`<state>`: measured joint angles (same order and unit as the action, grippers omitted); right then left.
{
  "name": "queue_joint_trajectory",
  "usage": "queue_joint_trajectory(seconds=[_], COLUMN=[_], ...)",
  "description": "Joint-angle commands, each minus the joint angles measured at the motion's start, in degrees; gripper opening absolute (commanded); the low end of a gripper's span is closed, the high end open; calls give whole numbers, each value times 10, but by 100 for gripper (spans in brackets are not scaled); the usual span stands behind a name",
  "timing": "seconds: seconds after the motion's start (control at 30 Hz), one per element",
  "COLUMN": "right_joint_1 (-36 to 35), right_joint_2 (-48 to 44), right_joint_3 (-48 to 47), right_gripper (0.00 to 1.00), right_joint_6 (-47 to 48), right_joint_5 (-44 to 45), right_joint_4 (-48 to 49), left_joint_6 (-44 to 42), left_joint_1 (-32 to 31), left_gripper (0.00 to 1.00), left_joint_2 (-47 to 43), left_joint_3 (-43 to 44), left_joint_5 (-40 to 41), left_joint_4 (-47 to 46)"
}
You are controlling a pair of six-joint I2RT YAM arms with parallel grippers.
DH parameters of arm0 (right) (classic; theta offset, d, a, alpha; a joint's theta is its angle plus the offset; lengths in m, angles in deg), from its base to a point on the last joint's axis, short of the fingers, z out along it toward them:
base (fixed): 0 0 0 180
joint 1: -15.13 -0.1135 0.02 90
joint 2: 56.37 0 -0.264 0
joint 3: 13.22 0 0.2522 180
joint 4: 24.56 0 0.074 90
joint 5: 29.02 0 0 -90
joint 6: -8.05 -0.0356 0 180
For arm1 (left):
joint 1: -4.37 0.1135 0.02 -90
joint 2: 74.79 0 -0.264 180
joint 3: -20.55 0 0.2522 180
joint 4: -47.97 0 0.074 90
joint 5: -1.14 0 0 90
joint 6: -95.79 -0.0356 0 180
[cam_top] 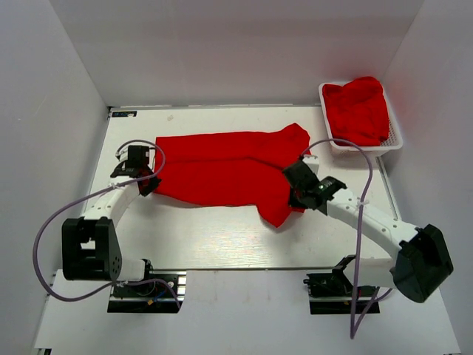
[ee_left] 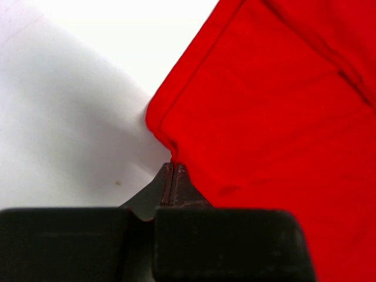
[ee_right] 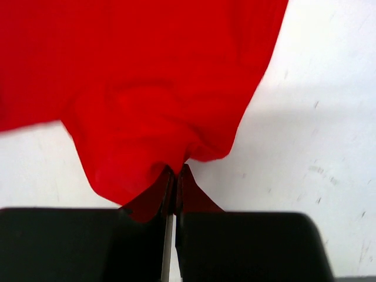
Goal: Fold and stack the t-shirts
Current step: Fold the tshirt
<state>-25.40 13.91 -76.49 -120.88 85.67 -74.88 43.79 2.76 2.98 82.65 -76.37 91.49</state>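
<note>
On white table point(cam_top: 222, 237) (white walls point(cam_top: 222, 44) around), red t-shirt point(cam_top: 222, 174), left fingers point(ee_left: 174, 175) and right fingers point(ee_right: 175, 176) clamped on it.

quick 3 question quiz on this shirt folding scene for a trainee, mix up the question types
1. True or false: the left claw and the right claw are both shut on the spread t-shirt.
2. Where does the bunched red cloth lie? A) in the white basket B) on top of the spread t-shirt C) in the left claw
3. Fill in: the claw gripping the shirt end nearer the basket is the ____ one.
Key: 1 true; 2 A; 3 right
</note>
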Motion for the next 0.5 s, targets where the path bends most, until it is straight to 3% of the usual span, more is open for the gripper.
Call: queue_joint_trajectory(seconds=[0.0, 0.47], right_joint_1=[38, 173], right_joint_2=[27, 193], right_joint_3=[-52, -239], right_gripper=[0, 0], right_joint_6=[44, 148], right_joint_5=[32, -41], right_joint_4=[47, 100], left_joint_6=[3, -2], left_joint_1=[3, 8], left_gripper=[0, 0], left_joint_2=[24, 157], left_joint_3=[43, 185], left_joint_5=[3, 46], left_joint_4=[-1, 12])
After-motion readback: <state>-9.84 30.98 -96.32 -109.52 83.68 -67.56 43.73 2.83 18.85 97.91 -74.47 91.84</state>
